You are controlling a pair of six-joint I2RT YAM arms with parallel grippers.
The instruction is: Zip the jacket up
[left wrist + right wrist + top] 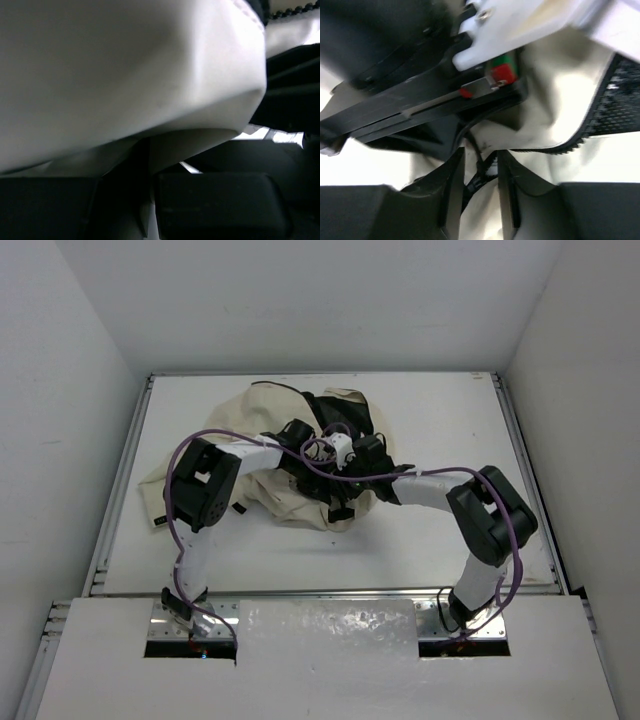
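The cream jacket (pixel 268 405) lies crumpled on the table, with its black lining (pixel 345 415) showing at the back right. Both grippers meet over its middle. My left gripper (pixel 328 472) is shut on a fold of cream fabric (pixel 150 150) that fills most of the left wrist view. My right gripper (pixel 480 162) has its fingers (pixel 451 190) close together around the dark zipper slider (pixel 481 177). The zipper teeth (pixel 600 125) run off to the right. The left gripper's black body (pixel 410 110) sits just beyond the right one. In the top view the right gripper (pixel 352 480) is partly hidden.
The white table (pixel 450 420) has raised rails on the left (pixel 120 490) and right (pixel 525 470). White walls close in the back and sides. Purple cables (pixel 200 440) loop over both arms above the jacket.
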